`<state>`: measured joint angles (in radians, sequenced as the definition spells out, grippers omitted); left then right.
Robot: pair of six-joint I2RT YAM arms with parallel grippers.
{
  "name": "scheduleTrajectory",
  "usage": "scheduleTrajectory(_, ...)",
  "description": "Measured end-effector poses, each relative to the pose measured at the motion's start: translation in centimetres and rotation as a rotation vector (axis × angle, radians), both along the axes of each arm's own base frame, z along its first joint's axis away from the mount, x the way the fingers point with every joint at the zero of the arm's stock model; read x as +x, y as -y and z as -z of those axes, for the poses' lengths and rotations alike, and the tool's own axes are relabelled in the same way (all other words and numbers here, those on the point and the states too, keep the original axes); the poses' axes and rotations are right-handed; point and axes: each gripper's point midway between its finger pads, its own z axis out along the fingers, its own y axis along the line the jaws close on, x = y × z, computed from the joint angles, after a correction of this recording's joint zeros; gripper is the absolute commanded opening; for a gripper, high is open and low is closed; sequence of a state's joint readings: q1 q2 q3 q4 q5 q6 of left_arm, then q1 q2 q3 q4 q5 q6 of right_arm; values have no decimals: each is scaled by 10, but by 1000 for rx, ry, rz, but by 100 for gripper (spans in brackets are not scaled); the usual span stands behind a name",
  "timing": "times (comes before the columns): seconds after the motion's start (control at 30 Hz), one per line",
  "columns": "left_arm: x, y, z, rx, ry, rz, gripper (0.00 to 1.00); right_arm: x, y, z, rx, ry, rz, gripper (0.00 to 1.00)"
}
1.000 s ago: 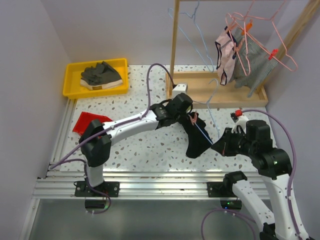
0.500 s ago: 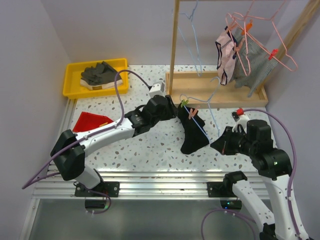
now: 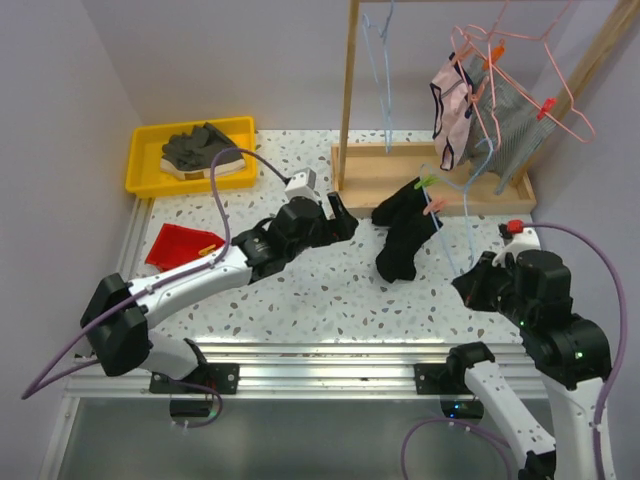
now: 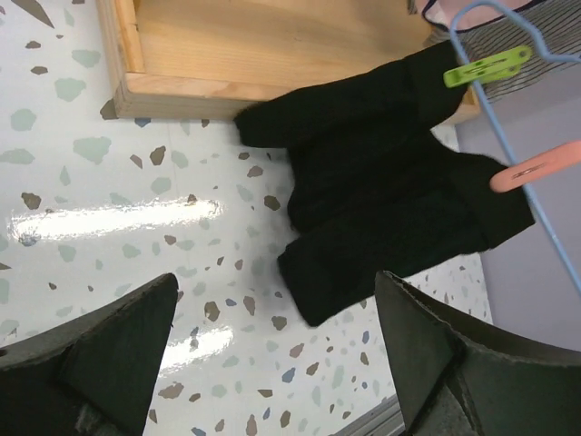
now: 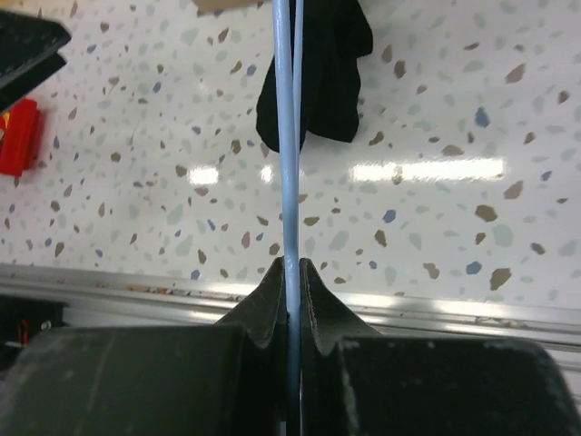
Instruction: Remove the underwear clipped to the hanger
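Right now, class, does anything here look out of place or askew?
Yes. The blue hanger is off the wooden rack, held tilted over the table by the right gripper, jaws shut. The black underwear dangles lopsided from its green clip and pink clip.

black underwear (image 4: 381, 182), blue hanger (image 5: 283, 136) (green clip (image 4: 486, 65), pink clip (image 4: 536, 168)), speckled table (image 4: 200, 263).

Bright; glare streaks tabletop (image 5: 427, 168), right pincer (image 5: 289, 269) perhaps blurred.
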<state>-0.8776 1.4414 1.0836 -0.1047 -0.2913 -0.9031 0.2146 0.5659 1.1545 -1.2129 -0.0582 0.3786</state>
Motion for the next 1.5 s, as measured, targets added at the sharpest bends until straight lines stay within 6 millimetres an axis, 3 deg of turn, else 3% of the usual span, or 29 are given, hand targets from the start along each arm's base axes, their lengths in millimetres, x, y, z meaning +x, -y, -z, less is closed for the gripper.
scheduleTrajectory(0.17, -25, -31, -24, -60, 35, -11, 94, 0, 15, -35, -58, 121, 31, 0)
scheduleTrajectory(0.3, -41, -51, -34, -110, 55, -24, 96, -1, 4, -31, -53, 110, -49, 0)
scheduleTrajectory(0.43, -55, -66, -14, -119, 24, -36, 98, -1, -21, 8, 5, -5, -177, 0)
scheduleTrajectory(0.63, -75, -82, 58, -66, -112, -56, 99, -22, -46, 84, 100, -248, -295, 0)
scheduleTrajectory(0.77, -84, -89, 87, -44, -176, -71, 100, -36, -55, 104, 159, -307, -328, 0)
scheduleTrajectory(1.07, -64, -63, 95, -71, -197, -90, 100, -39, -61, 115, 197, -326, -342, 0)
scheduleTrajectory(1.27, -38, -35, 88, -142, -230, -119, 100, -39, -61, 113, 205, -320, -330, 0)
scheduleTrajectory(1.5, -2, 9, 95, -182, -396, -131, 100, -39, -60, 113, 204, -317, -327, 0)
